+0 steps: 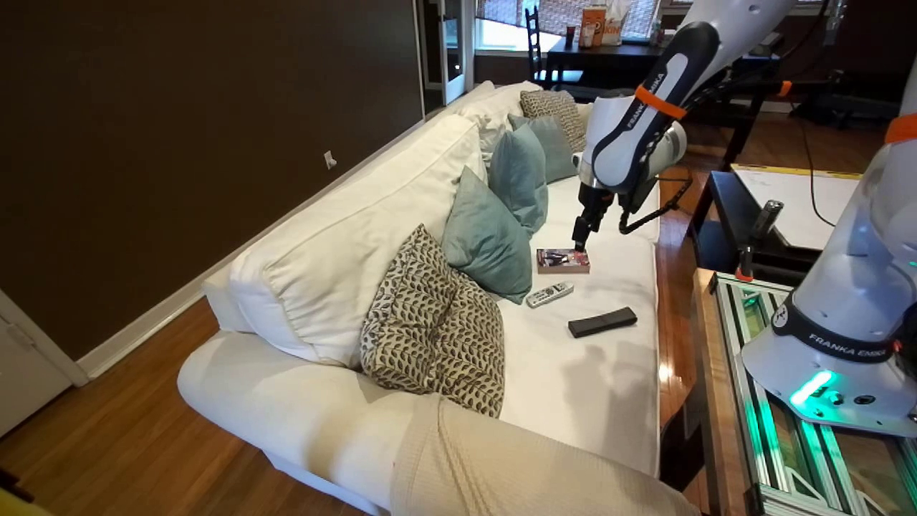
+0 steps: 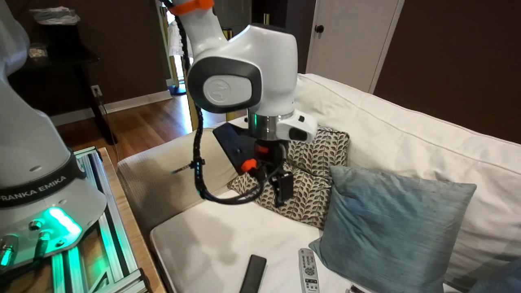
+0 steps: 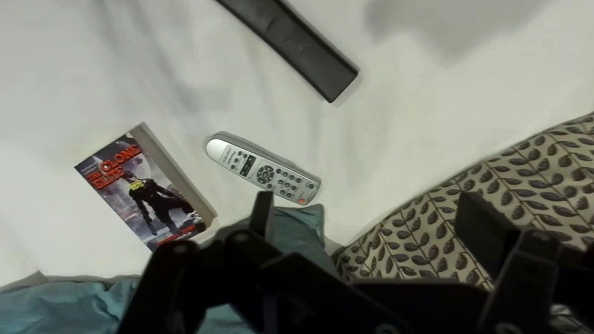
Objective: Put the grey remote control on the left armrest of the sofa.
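Note:
The grey remote control [image 1: 550, 294] lies flat on the seat of the cream-white sofa [image 1: 609, 401], beside a teal cushion. It also shows in an exterior view [image 2: 308, 272] and in the wrist view [image 3: 264, 169], buttons up. The left armrest [image 1: 322, 416] [image 2: 175, 179] is the rounded cream bolster at the sofa's near end, partly under a ribbed cover. In an exterior view it is partly behind the arm. My gripper [image 3: 371, 218] is open and empty, its fingers wide apart. It hangs above the seat in both exterior views [image 1: 580, 240] [image 2: 283, 193], apart from the remote.
A black remote [image 3: 297, 51] lies on the seat near the grey one. A paperback book [image 3: 144, 190] lies on its other side. A patterned cushion [image 1: 433, 330] leans between armrest and teal cushion [image 1: 491, 236]. The robot's base stands on a wooden-edged bench [image 1: 706, 344] along the sofa's front.

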`<control>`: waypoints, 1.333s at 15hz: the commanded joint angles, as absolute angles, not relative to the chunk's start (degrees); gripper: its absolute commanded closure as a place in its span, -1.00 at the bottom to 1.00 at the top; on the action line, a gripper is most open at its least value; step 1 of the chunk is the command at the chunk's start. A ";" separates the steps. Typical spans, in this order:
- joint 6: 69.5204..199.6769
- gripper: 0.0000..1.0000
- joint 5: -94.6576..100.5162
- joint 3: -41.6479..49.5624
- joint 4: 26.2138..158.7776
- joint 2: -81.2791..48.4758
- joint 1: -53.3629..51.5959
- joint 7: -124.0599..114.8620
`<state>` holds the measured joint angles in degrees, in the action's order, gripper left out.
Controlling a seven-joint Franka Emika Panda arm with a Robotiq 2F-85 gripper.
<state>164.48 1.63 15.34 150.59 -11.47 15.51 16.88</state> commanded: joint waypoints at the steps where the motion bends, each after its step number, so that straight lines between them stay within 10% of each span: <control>1: 167.16 -1.00 3.82 14.97 141.74 -24.84 18.31 18.87; 20: 165.66 -1.00 9.37 14.15 124.95 -43.99 20.11 18.63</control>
<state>165.80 8.12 14.57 125.04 -44.10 19.51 19.56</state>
